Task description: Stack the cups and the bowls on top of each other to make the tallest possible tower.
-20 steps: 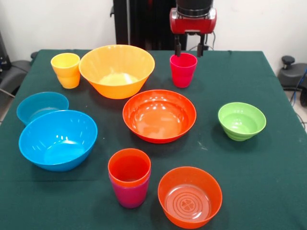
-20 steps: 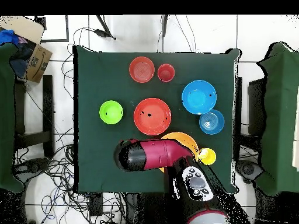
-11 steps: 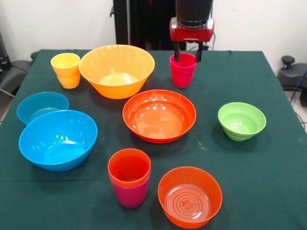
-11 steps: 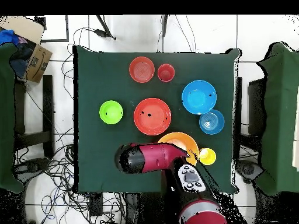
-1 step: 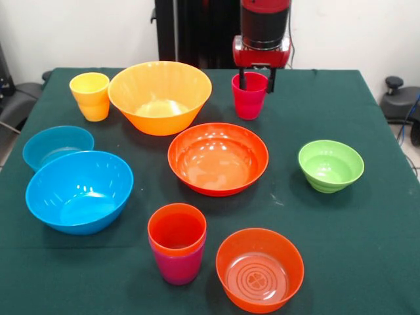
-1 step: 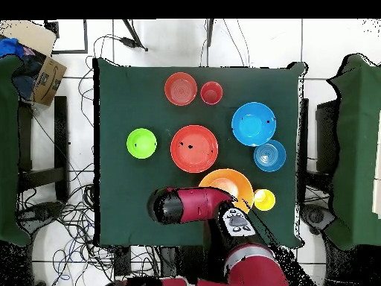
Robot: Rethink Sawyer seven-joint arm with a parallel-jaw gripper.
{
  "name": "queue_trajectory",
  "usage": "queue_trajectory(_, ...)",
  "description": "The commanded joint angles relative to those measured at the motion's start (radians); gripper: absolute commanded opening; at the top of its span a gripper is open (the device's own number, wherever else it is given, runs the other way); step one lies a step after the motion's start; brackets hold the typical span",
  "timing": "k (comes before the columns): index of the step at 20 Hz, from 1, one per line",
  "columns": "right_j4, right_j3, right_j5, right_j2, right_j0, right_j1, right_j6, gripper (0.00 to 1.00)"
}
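The gripper (image 5: 256, 79) stood with fingers open astride one side of the crimson cup's rim; closing appeared next.

My arm (image 6: 195, 205) reaches down from above, wrist vertical. My gripper (image 5: 256, 79) has its two dark fingers spread apart, pointing straight down; their tips look partly hidden, I think.
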Motion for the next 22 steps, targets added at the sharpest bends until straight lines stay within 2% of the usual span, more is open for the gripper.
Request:
queue_trajectory(1, 0.047, -0.013, -0.085, -0.003, 0.037, 0.078, 0.185, 1.00)
queue_trajectory(10, 0.063, -0.016, -0.101, 0.001, 0.040, 0.096, 0.182, 1.00)
queue_trajectory(15, 0.057, -0.037, -0.137, -0.018, 0.050, 0.122, 0.181, 1.00)
queue_trajectory(22, 0.063, -0.045, -0.139, -0.042, 0.069, 0.122, 0.177, 1.00)
